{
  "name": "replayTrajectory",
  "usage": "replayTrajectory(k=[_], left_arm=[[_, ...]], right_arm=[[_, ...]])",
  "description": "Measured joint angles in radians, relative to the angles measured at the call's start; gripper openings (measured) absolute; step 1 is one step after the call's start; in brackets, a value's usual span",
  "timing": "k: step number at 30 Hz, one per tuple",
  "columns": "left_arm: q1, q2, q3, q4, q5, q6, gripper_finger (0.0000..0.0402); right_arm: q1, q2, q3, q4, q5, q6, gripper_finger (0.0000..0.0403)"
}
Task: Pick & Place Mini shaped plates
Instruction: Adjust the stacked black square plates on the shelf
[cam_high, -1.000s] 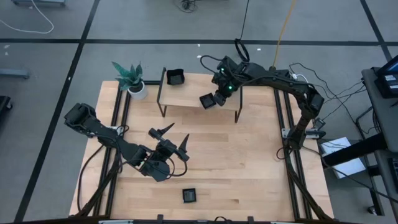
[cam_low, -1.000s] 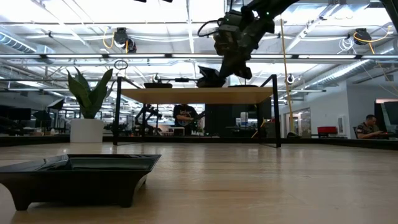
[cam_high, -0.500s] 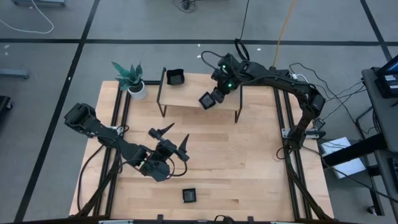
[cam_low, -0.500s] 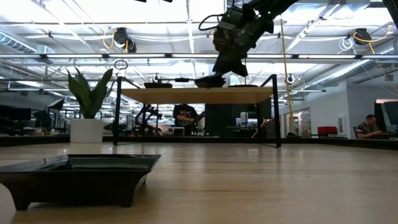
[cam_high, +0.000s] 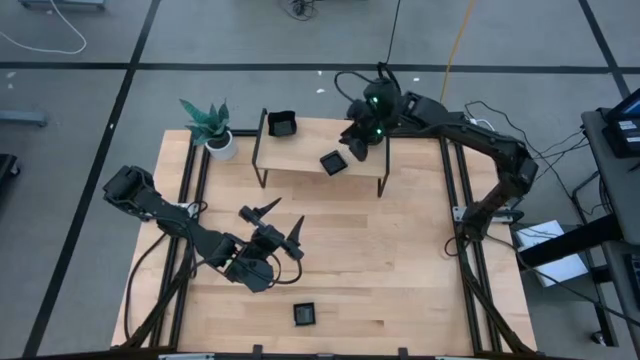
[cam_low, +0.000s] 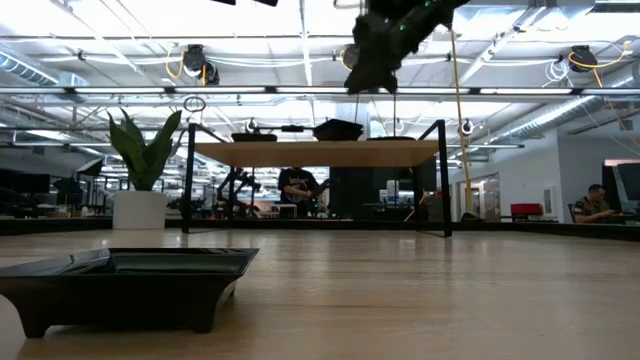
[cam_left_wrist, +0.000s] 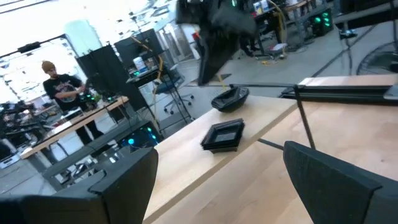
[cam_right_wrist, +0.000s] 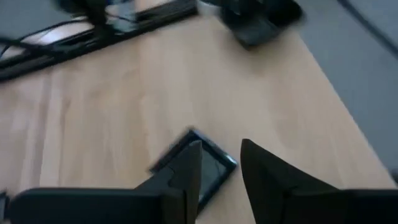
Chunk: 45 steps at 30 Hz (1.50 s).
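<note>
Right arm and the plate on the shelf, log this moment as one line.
right gripper: open, empty, above shelf | released plate: resting on shelf | left gripper: open, waiting over table | plate: on table

The right arm reaches in from about three o'clock, bending at the elbow toward the far edge near one o'clock. Its right gripper (cam_high: 358, 150) hangs high, pointing down, the two dark fingers (cam_right_wrist: 186, 168) parted with a narrow gap and nothing between them. The left arm runs from nine o'clock toward seven o'clock, high; the left gripper (cam_high: 282, 224) points toward one o'clock, fingers (cam_left_wrist: 323, 180) spread wide, empty.
</note>
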Motion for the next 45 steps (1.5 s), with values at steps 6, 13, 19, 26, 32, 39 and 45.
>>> replayTrajectory(k=[6, 13, 19, 26, 32, 39, 45], left_arm=[[0.001, 0.000, 0.000, -0.010, 0.092, -0.014, 0.0351], [0.001, 0.000, 0.000, -0.012, 0.096, -0.047, 0.0351], [0.001, 0.000, 0.000, -0.015, 0.096, -0.053, 0.0351], [0.015, 0.000, 0.000, -0.016, 0.104, -0.053, 0.0351], [0.029, 0.000, 0.000, -0.016, 0.175, -0.056, 0.0351], [0.032, 0.000, 0.000, -0.017, 0.183, -0.052, 0.0351], [0.032, 0.000, 0.000, -0.019, 0.183, -0.053, 0.0351]], right_arm=[[0.144, -0.067, -0.059, -0.018, -0.004, -0.223, 0.0075], [0.303, -0.077, -0.317, 0.152, 0.053, -0.459, 0.0007], [0.320, -0.077, -0.437, 0.356, 0.273, -0.514, 0.0001], [0.310, -0.077, -0.464, 0.433, 0.355, -0.530, 0.0000], [0.307, -0.077, -0.464, 0.494, 0.428, -0.547, 0.0000], [0.307, -0.077, -0.464, 0.529, 0.520, -0.554, 0.0000], [0.306, -0.077, -0.464, 0.513, 0.419, -0.548, 0.0000]])
